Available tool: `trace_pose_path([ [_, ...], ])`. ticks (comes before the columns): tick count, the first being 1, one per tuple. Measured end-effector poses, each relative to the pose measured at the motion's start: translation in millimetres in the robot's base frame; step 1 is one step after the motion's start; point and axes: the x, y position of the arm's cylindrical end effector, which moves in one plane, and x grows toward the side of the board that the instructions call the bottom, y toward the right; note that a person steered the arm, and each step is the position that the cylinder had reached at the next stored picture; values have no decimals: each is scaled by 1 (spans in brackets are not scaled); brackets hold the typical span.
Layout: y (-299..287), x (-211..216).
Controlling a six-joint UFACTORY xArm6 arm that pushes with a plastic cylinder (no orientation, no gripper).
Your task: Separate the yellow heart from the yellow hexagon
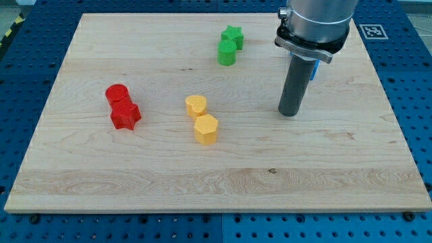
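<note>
1 arm enters from the view's top right, its wide grey cylindrical housing cut off by the upper edge. Below the housing sits a darker flange ring with a small bracket jutting toward the view's right. From that ring a straight dark rod (292, 86) hangs down, nearly upright, uniform in width along its length. My tip (289, 114) is at the rod's lower end, down at surface level, in the right half of the view.
</note>
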Motion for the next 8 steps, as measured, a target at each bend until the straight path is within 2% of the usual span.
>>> trace_pose_path([
  [3,-1,20],
  [4,-47,-4],
  [5,-60,-10],
  [8,-58,15],
])
